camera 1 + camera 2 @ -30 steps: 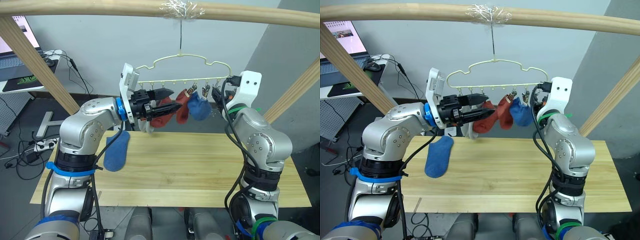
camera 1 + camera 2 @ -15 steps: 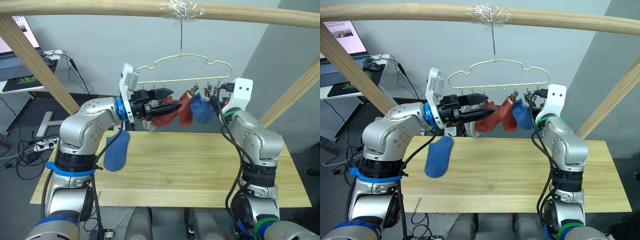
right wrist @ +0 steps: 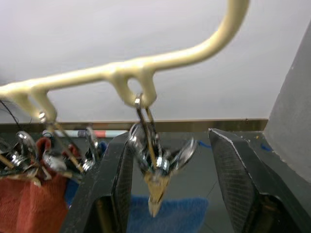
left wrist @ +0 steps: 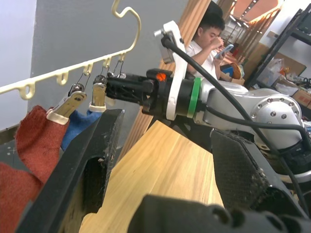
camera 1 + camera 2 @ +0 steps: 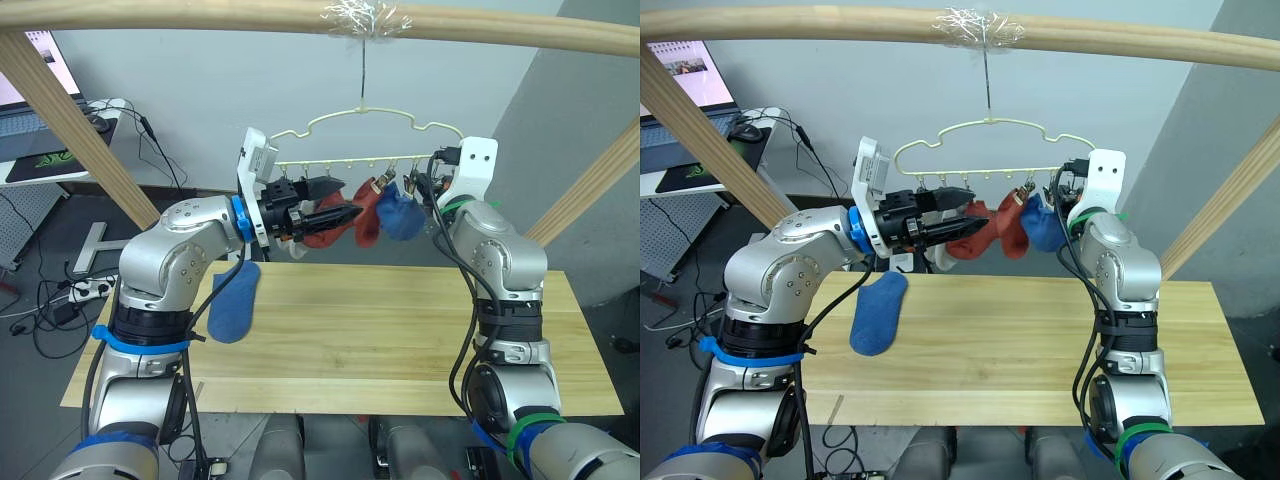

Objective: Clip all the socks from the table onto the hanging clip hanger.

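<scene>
The pale yellow clip hanger (image 5: 340,160) hangs by its hook from the top beam, above the table (image 5: 380,330). Two rust-red socks (image 5: 365,215) and a blue sock (image 5: 398,215) hang from its clips. A light grey sock (image 5: 943,260) shows partly behind my left gripper. Another blue sock (image 5: 233,300) lies on the table's left side. My left gripper (image 5: 345,200) is open, held level in front of the red socks, with nothing between its fingers. My right gripper (image 5: 425,185) is open at the hanger's right end, and a bare metal clip (image 3: 153,165) dangles between its fingers.
A round wooden beam (image 5: 200,15) runs overhead, with slanted beams at the left (image 5: 70,120) and right (image 5: 590,185). A desk with a laptop (image 5: 30,125) and cables stands at the back left. A person (image 4: 209,39) sits in the background.
My right arm has swung down and left, bringing its gripper to the end clips of the hanger. The hanger swayed slightly. My left gripper has stayed put.
</scene>
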`<state>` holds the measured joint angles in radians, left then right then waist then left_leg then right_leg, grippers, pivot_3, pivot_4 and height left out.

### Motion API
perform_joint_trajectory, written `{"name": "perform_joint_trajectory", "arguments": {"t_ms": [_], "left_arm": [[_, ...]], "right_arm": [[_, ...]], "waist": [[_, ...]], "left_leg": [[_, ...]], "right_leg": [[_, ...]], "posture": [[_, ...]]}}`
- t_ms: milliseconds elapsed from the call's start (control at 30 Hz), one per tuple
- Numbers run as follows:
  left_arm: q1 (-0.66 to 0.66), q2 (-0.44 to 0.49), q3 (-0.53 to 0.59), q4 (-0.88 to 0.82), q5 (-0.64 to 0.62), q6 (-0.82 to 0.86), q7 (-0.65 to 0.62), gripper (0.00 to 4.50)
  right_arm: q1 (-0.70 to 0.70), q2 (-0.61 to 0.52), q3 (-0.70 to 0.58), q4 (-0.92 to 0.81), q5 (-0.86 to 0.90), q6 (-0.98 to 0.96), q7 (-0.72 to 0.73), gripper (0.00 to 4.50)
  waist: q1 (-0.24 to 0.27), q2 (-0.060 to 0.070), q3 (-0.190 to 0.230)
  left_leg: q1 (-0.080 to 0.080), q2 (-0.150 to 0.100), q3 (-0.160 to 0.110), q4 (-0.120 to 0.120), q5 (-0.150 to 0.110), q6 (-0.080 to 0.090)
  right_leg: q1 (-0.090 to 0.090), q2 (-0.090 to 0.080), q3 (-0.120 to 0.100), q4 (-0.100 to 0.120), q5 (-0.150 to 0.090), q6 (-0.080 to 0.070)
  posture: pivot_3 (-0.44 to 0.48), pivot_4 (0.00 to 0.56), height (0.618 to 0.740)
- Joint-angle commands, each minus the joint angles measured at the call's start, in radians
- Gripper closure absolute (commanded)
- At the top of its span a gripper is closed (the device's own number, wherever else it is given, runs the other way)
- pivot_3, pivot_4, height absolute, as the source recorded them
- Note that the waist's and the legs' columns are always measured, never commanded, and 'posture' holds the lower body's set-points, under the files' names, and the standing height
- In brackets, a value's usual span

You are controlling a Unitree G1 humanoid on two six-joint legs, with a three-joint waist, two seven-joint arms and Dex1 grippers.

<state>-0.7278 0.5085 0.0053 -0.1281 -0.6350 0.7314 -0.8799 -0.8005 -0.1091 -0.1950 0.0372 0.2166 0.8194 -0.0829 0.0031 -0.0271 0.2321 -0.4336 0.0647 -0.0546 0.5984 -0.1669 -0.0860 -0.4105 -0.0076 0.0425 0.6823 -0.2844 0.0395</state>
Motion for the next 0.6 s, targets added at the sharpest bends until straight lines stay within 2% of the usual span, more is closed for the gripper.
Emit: {"name": "perform_joint_trajectory", "arguments": {"t_ms": [33, 200, 300, 600], "left_arm": [[-0.006, 0.003, 0.008, -0.043, 0.001, -0.019, 0.006, 1.24], [-0.007, -0.002, 0.004, -0.041, 0.004, -0.021, 0.008, 1.24], [-0.008, -0.005, 0.003, -0.039, 0.006, -0.023, 0.011, 1.24], [-0.002, -0.007, 0.004, -0.043, 0.010, -0.024, 0.019, 1.24]], "right_arm": [[-0.037, 0.006, -0.014, -0.021, -0.002, -0.016, -0.024, 2.04], [-0.046, 0.019, -0.009, -0.025, 0.001, -0.012, -0.040, 2.04], [-0.050, 0.022, -0.008, -0.020, 0.001, -0.013, -0.041, 2.51], [-0.077, 0.029, -0.013, 0.005, 0.002, -0.014, -0.051, 2.51]], "waist": [[0.000, 0.000, 0.000], [0.000, 0.000, 0.000], [0.000, 0.000, 0.000], [0.000, 0.000, 0.000]], "left_leg": [[0.000, 0.000, 0.000, 0.000, 0.000, 0.000], [0.000, 0.000, 0.000, 0.000, 0.000, 0.000], [0.000, 0.000, 0.000, 0.000, 0.000, 0.000], [0.000, 0.000, 0.000, 0.000, 0.000, 0.000]], "right_leg": [[0.000, 0.000, 0.000, 0.000, 0.000, 0.000], [0.000, 0.000, 0.000, 0.000, 0.000, 0.000], [0.000, 0.000, 0.000, 0.000, 0.000, 0.000], [0.000, 0.000, 0.000, 0.000, 0.000, 0.000]], "posture": [[0.151, 0.190, 0.740], [0.151, 0.191, 0.740], [0.152, 0.192, 0.740], [0.157, 0.191, 0.740]]}}
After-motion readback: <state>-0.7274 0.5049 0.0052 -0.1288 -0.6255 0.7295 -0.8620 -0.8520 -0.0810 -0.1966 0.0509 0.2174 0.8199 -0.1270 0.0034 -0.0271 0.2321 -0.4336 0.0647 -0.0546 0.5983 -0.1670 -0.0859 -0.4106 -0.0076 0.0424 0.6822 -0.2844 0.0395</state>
